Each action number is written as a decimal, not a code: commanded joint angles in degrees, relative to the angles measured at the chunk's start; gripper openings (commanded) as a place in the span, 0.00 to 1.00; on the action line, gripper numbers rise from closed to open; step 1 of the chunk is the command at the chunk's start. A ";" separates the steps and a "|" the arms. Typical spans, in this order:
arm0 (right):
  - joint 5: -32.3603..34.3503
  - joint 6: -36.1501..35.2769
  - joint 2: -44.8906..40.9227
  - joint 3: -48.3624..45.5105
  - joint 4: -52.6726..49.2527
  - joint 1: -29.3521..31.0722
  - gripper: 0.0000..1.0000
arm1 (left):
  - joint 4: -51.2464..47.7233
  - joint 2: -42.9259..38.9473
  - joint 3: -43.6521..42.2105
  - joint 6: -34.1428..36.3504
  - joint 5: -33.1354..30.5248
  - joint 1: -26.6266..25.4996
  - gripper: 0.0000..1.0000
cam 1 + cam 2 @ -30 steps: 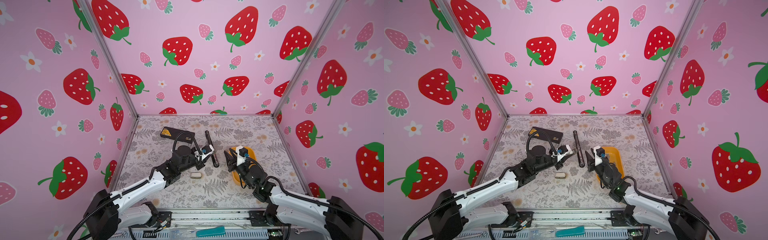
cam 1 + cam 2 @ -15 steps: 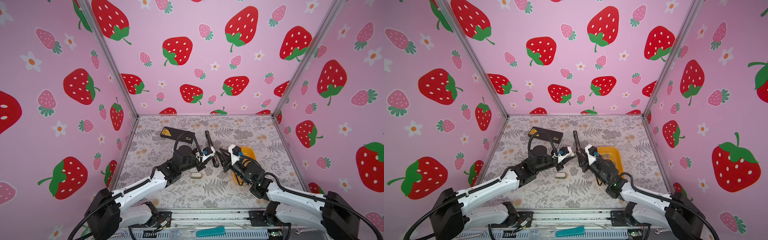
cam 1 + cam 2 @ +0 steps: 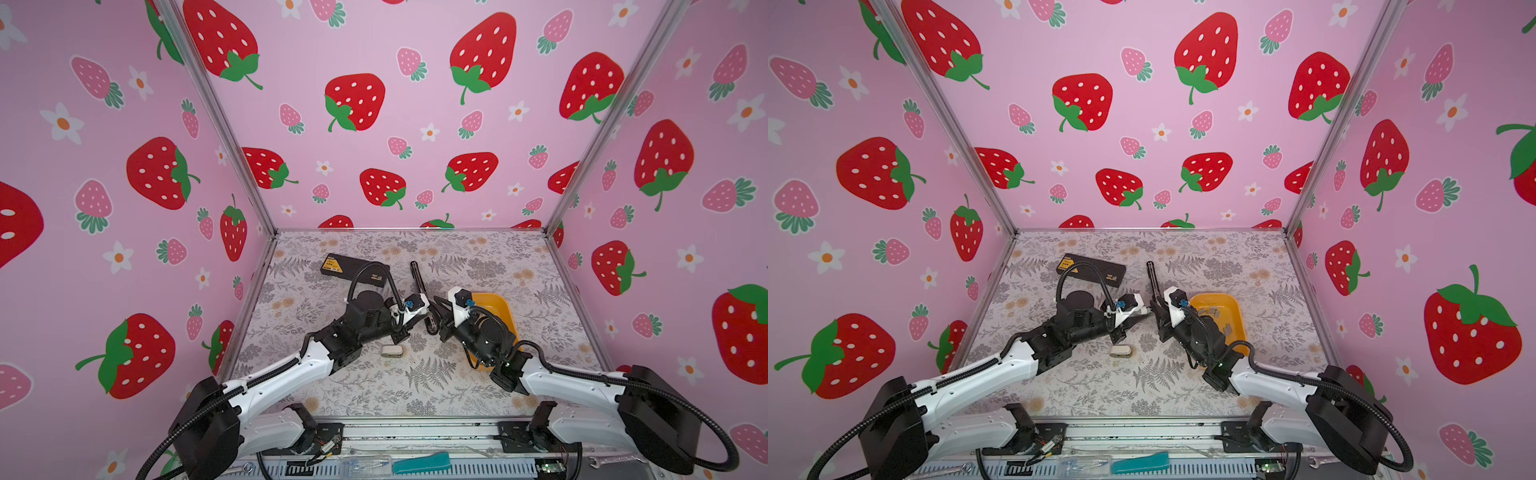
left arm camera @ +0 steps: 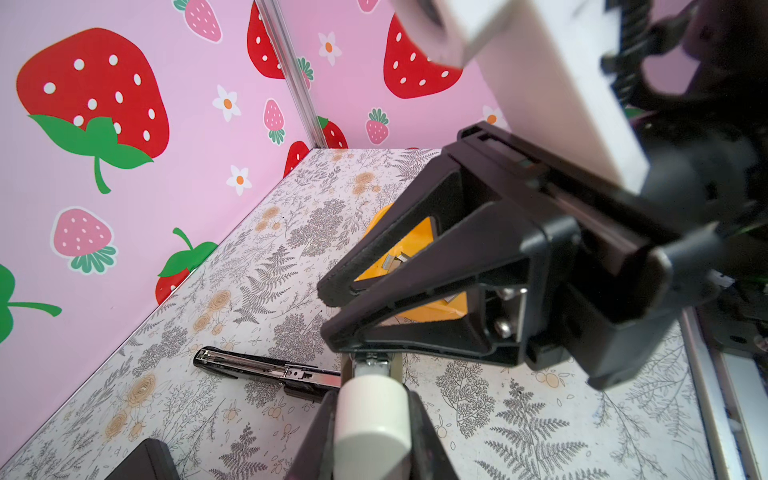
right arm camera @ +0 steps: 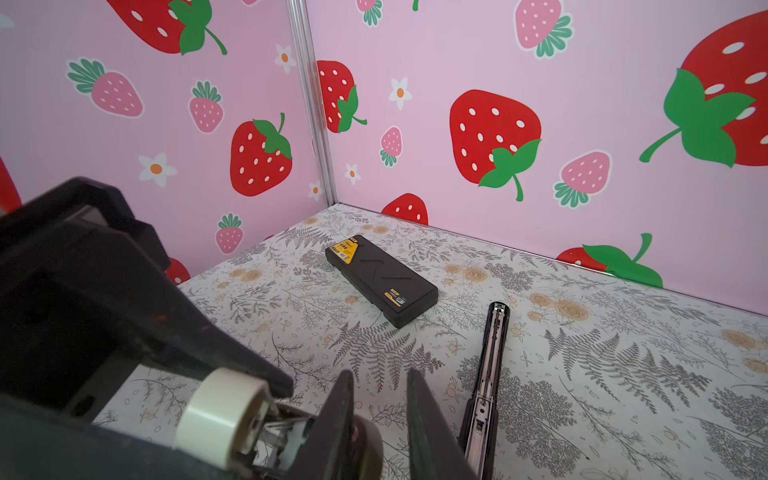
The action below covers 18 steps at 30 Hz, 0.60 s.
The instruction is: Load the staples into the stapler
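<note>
Yellow tray [image 3: 1216, 295] holds the staples [image 3: 1205, 309], arms meet in the middle

In a top view they show as grey strips, right of centre. Left wrist cam glimpses a few thru the frame of the right gripper [image 4: 326, 313]; right wrist cam instead gives the black case [image 5: 380, 282] and black stapler [image 5: 490, 353], opened flat on the floor [image 5: 623, 395], rail up. Both arms reach inward, tips nearly meeting, right forearm over the tray's near side. Clamped tight, the left gripper [image 4: 371, 395] grips a white-capped piece [image 4: 370, 428]. Right jaws stand a narrow gap apart, floor visible thru it, nothing seen between
</note>
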 commanded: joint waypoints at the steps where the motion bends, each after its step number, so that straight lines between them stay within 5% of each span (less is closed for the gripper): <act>1: 0.33 0.25 2.29 -0.44 0.12 0.33 0.24 | 5.69 -1.42 1.72 -0.51 2.66 -0.09 0.00; 18: -6.15 1.68 9.43 1.19 4.92 0.74 0.22 | 9.92 -1.74 0.65 -1.85 1.72 0.09 0.00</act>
